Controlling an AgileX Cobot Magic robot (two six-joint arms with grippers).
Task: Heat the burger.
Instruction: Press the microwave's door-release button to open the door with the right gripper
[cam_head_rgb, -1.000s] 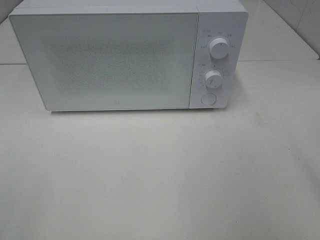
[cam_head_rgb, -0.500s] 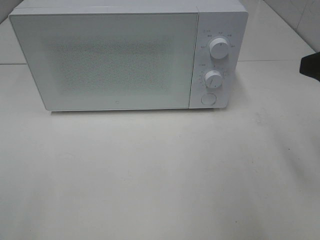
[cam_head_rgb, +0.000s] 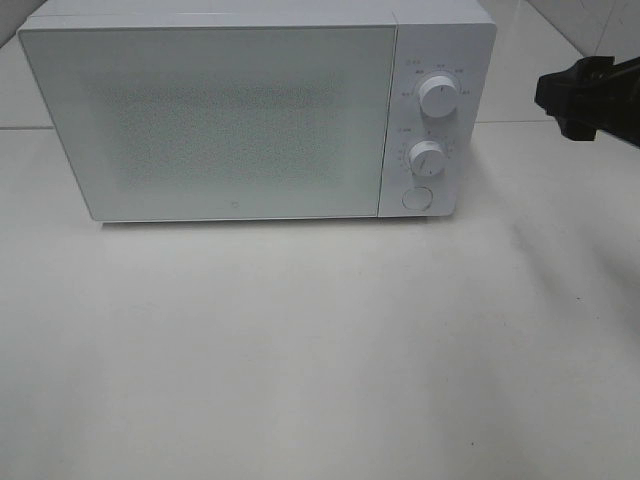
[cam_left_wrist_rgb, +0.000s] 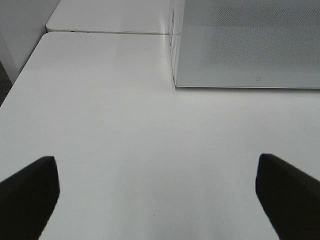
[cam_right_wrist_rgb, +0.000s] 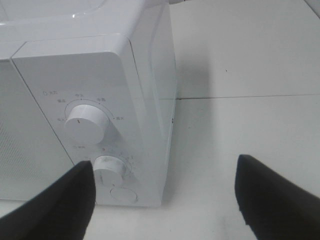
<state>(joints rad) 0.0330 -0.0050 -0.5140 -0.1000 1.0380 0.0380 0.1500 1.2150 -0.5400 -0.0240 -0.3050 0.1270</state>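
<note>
The counter (cam_head_rgb: 320, 350) carries a microwave (cam_head_rgb: 210, 110) at its rear edge, door shut. The burger is not in view, and whether it lies inside cannot be told. The left pincer (cam_left_wrist_rgb: 156, 170) hangs wide and empty over the counter's left side. The right pincer (cam_right_wrist_rgb: 165, 197), also wide and empty, faces the control panel. Probable step: operating the controls. The next move requires alignment with the lower knob (cam_head_rgb: 426, 158) or the button (cam_head_rgb: 416, 197).

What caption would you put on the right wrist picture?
Open fingers of the right gripper near the white microwave's dials.
</note>
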